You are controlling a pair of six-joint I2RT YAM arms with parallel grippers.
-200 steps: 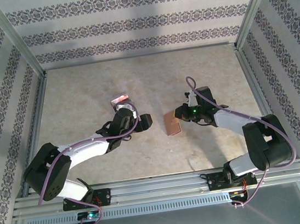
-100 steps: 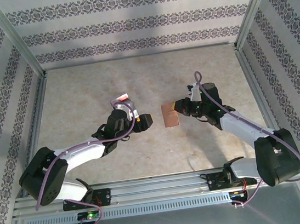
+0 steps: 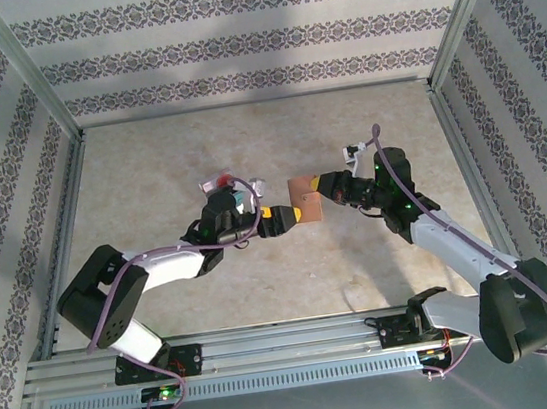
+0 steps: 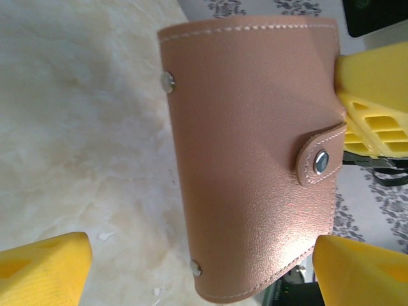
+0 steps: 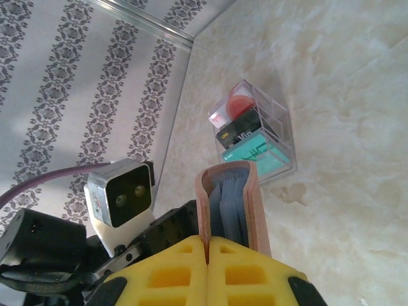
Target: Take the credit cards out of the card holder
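Note:
The card holder (image 3: 305, 200) is a reddish-brown leather wallet, snapped closed by its strap (image 4: 317, 159). My right gripper (image 3: 325, 187) is shut on one leather wall of it (image 5: 203, 210), and the grey-blue lining (image 5: 226, 204) shows edge-on above the fingers (image 5: 207, 245). My left gripper (image 3: 293, 214) is open, its yellow fingertips (image 4: 44, 271) standing either side of the card holder's (image 4: 255, 166) near end, which reaches between them (image 4: 204, 271). Other small items (image 5: 252, 137), red, dark and teal, lie in a clear case on the table, also seen behind the left arm (image 3: 218, 183).
The beige marble-look table (image 3: 245, 138) is walled by patterned panels and aluminium posts (image 3: 29, 70). The left wrist camera (image 5: 121, 194) sits close beside the card holder. The two grippers nearly meet at the table's middle.
My right gripper has carried the card holder up and away from the near edge. My left gripper has reached right until its open fingers flank the card holder.

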